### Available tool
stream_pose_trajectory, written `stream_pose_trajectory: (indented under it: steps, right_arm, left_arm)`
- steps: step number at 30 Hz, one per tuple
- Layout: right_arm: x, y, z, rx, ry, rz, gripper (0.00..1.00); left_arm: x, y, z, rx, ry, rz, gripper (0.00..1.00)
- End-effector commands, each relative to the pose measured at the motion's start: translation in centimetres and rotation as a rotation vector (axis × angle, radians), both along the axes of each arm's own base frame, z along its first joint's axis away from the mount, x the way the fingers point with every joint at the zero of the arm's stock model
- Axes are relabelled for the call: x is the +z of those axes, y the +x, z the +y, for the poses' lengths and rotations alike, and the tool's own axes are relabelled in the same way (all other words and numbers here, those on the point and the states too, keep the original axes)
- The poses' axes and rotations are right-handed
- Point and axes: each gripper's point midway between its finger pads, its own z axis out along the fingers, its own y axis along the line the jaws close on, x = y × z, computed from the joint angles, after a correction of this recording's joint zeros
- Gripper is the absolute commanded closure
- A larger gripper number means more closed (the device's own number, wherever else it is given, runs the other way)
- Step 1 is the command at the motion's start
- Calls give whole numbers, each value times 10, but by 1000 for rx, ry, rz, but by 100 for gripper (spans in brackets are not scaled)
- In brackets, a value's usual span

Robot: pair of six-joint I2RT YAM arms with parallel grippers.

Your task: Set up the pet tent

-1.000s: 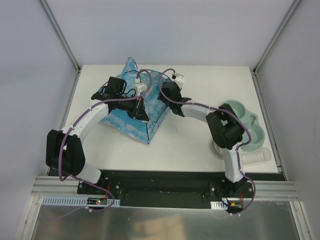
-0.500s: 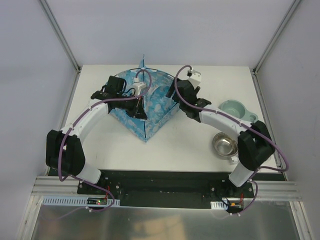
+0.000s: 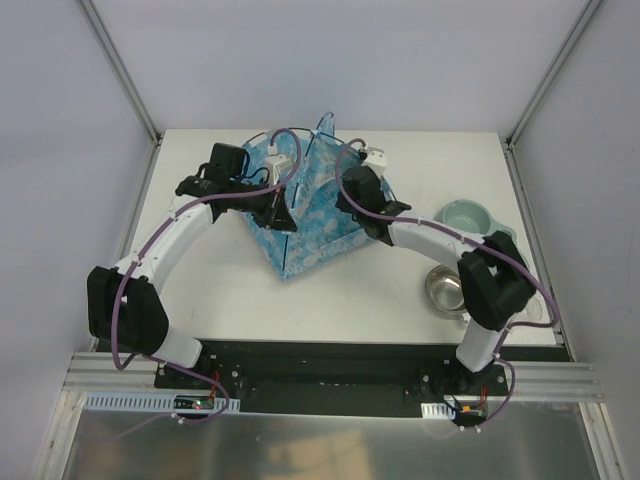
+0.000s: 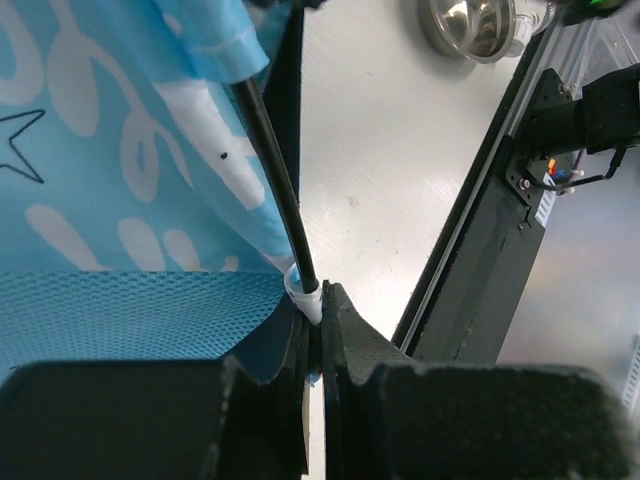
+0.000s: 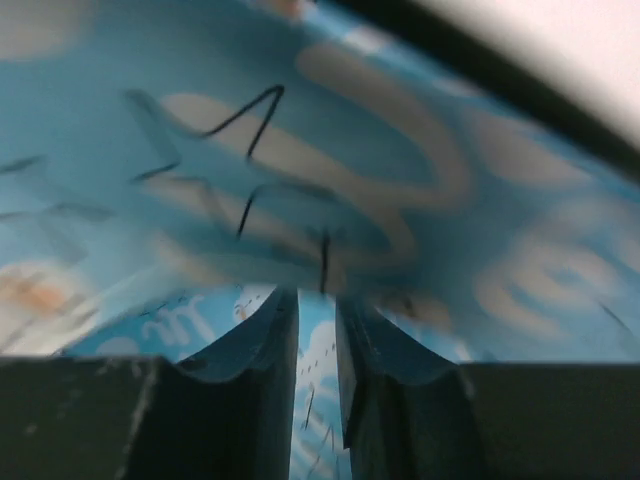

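Note:
The pet tent [image 3: 310, 215], blue with white cloud print and black edges, stands partly raised at the back middle of the table, its peak pointing far. My left gripper [image 3: 277, 207] is at its left side. In the left wrist view it [image 4: 318, 312] is shut on the white tip of a thin black pole [image 4: 275, 170] at the tent's hem [image 4: 120, 150]. My right gripper [image 3: 352, 197] is at the tent's right side. In the right wrist view its jaws [image 5: 317, 305] stand almost together, pressed into a fold of the blue fabric [image 5: 300, 170] that fills the blurred view.
A pale green double bowl [image 3: 470, 218] sits at the right edge. A steel bowl [image 3: 447, 290] lies near the right arm's elbow and also shows in the left wrist view [image 4: 478, 25]. A clear cup [image 3: 530, 310] lies by the front right corner. The black base rail [image 4: 500, 250] runs along the near edge.
The tent has turned and risen, its peak shifting from the left to the right. My right arm has swung out to the right, uncovering the steel bowl. My left gripper has kept its hold.

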Motion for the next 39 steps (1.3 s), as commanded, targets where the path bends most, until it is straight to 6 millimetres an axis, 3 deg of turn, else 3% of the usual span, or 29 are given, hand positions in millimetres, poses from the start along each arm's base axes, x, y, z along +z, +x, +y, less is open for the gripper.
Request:
stream_pose_trajectory:
  steps: [1, 4, 9, 18, 20, 23, 27, 29, 33, 36, 39]
  right_arm:
    - [-15, 28, 4, -77, -39, -32, 76]
    - [-43, 33, -13, -190, -93, -17, 78]
    - [-95, 23, -30, -246, -193, 30, 82]
    - [-94, 17, -12, -168, -120, 108, 79]
    - [-89, 13, -4, -137, -74, 113, 77]
    - [-62, 11, 1, -119, -12, 78, 71]
    - [4, 7, -1, -93, 58, -7, 61]
    - [28, 2, -10, -96, 80, -19, 59]
    - [52, -21, -47, -157, 102, 19, 53]
    - [47, -37, -83, -236, 102, 77, 48]
    - [40, -49, -117, -314, 86, 123, 43]
  left_arm:
    - [47, -5, -1, -42, -72, -174, 100]
    - [42, -3, 2, -21, -47, -181, 100]
    - [23, 2, 5, 7, -10, -132, 100]
    - [-1, 13, 11, 63, 60, -92, 100]
    - [-3, 15, 13, 76, 71, -90, 100]
    - [-10, 16, 14, 77, 87, -82, 100]
    - [-20, 17, 14, 33, 100, -108, 100]
    - [-23, 27, 17, 24, 126, -148, 100]
    - [-20, 49, 26, 36, 156, -213, 97]
    - [-15, 64, 34, 37, 184, -280, 87]
    - [-15, 82, 49, 76, 245, -329, 83]
